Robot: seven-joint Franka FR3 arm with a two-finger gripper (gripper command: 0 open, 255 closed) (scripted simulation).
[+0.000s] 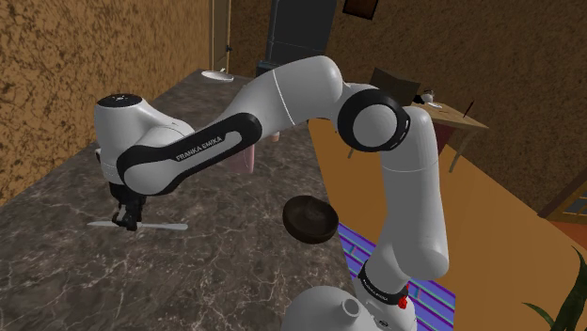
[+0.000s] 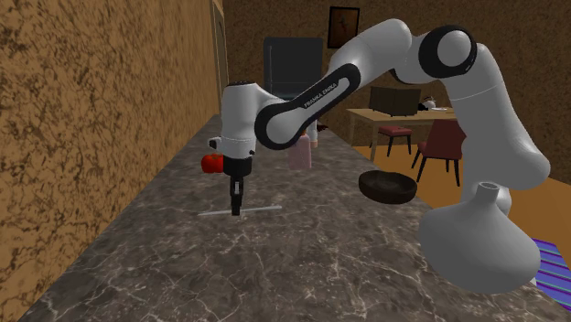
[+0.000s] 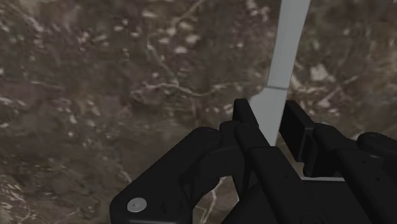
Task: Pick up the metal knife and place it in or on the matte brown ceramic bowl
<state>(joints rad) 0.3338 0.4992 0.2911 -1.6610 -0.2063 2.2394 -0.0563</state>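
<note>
Where jaws clamp the pale knife (image 3: 284,63), its middle hidden between them, wrist view cropping its far end.

Brown textured walls (image 1: 56,75), marble counter (image 1: 188,277), dining table (image 2: 377,116)

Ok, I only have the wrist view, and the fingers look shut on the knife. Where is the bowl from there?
Observer: The dark brown bowl stands near the counter's edge, to the shoulder view's right of the knife.
Operator: Is the knife off the counter yet?
Observer: Not yet. In the second exterior view it looks flat on the counter, with the gripper down at about its middle.
</note>
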